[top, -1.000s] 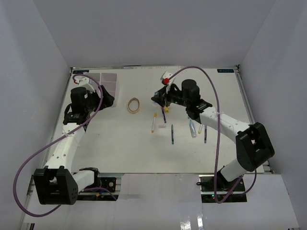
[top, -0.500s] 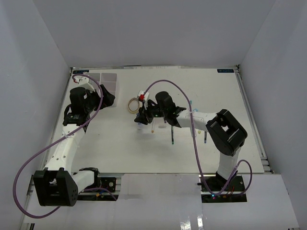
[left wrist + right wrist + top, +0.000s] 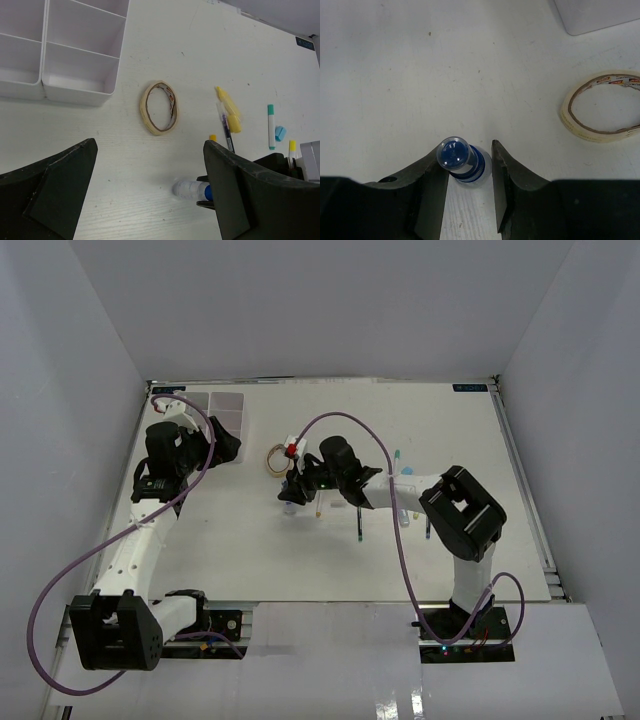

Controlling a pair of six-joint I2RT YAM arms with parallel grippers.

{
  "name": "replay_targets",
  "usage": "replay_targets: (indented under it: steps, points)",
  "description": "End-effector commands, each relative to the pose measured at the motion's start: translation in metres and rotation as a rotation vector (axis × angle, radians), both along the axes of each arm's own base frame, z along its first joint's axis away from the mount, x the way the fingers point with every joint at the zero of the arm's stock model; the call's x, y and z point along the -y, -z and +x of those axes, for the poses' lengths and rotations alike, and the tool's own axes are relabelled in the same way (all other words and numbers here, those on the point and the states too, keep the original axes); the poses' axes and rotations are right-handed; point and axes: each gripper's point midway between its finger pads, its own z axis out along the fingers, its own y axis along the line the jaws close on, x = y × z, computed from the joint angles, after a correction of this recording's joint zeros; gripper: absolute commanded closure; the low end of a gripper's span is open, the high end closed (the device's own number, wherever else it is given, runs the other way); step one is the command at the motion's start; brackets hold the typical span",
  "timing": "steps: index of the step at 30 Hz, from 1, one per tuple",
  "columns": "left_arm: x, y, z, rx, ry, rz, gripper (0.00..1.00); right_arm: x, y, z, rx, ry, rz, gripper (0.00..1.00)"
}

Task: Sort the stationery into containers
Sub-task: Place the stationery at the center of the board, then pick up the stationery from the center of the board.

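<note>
Two grippers inspected: the right closed on the bottle, the left spread wide.

My right gripper [image 3: 468,156] stood narrowed near mid-table, with its fingers [image 3: 432,175] against both sides of the small blue-capped bottle [image 3: 456,152]. I could not tell whether the bottle rested on the table [image 3: 395,75] or hung just above it. Just beyond lay the tan ring [image 3: 602,106], flat and apart from the bottle. My left gripper [image 3: 150,150] was fully open with nothing between its jaws, hovering near the white organizer tray [image 3: 80,92]. From that side, a yellow marker [image 3: 228,102] and a dark pen [image 3: 226,131] lay touching past the ring. Farther right were a green-capped marker [image 3: 270,125] and, just beside it, the small blue eraser [image 3: 280,133]. The tray sat at the far left corner, well apart from the bottle.
</note>
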Motion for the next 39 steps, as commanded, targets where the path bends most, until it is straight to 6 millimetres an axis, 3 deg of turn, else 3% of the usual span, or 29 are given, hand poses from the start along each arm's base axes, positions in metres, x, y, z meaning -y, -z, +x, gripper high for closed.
replay_targets:
  steps: [1, 8, 13, 19, 23, 26, 28, 30, 31, 33, 34, 35, 37, 39]
  points:
    - [0.003, -0.003, 0.000, 0.025, 0.023, -0.008, 0.02, -0.005, -0.003, 0.000, 0.045, -0.021, 0.033, 0.72]
    - [0.006, 0.000, -0.001, 0.026, 0.032, -0.010, 0.02, 0.000, -0.001, -0.004, 0.052, -0.026, 0.016, 0.62]
    - [0.011, -0.004, -0.003, 0.051, 0.038, 0.019, 0.02, 0.007, -0.011, -0.008, 0.082, -0.026, 0.019, 0.46]
    - [0.019, -0.015, -0.015, 0.083, 0.066, 0.005, 0.02, 0.021, -0.037, -0.014, 0.119, -0.005, 0.025, 0.23]
    - [0.026, -0.019, -0.025, 0.089, 0.071, -0.004, 0.02, 0.039, -0.052, -0.023, 0.135, 0.024, 0.011, 0.16]
    - [0.038, -0.011, -0.034, 0.070, 0.087, -0.025, 0.02, 0.063, -0.061, -0.030, 0.151, 0.092, -0.006, 0.03]
    - [0.048, -0.006, -0.039, 0.059, 0.087, -0.020, 0.02, 0.088, -0.083, -0.037, 0.176, 0.178, 0.025, 0.09]
    - [0.059, -0.002, -0.042, 0.049, 0.098, -0.016, 0.02, 0.106, -0.078, -0.044, 0.169, 0.228, 0.013, 0.10]
    - [0.062, -0.001, -0.044, 0.039, 0.093, -0.024, 0.02, 0.117, -0.093, -0.048, 0.188, 0.261, 0.040, 0.10]
    - [0.066, 0.004, -0.043, 0.025, 0.071, -0.021, 0.02, 0.136, -0.098, -0.044, 0.206, 0.359, 0.041, 0.10]
    - [0.077, 0.005, -0.046, 0.019, 0.093, -0.022, 0.02, 0.148, -0.091, -0.045, 0.190, 0.407, 0.032, 0.10]
    - [0.079, 0.005, -0.045, 0.017, 0.076, -0.016, 0.02, 0.159, -0.104, -0.047, 0.206, 0.452, 0.062, 0.10]
    - [0.092, 0.016, -0.047, -0.014, 0.071, 0.012, 0.02, 0.181, -0.103, -0.042, 0.209, 0.567, 0.060, 0.10]
    - [0.098, 0.020, -0.047, -0.036, 0.050, 0.017, 0.02, 0.196, -0.115, -0.047, 0.233, 0.607, 0.102, 0.10]
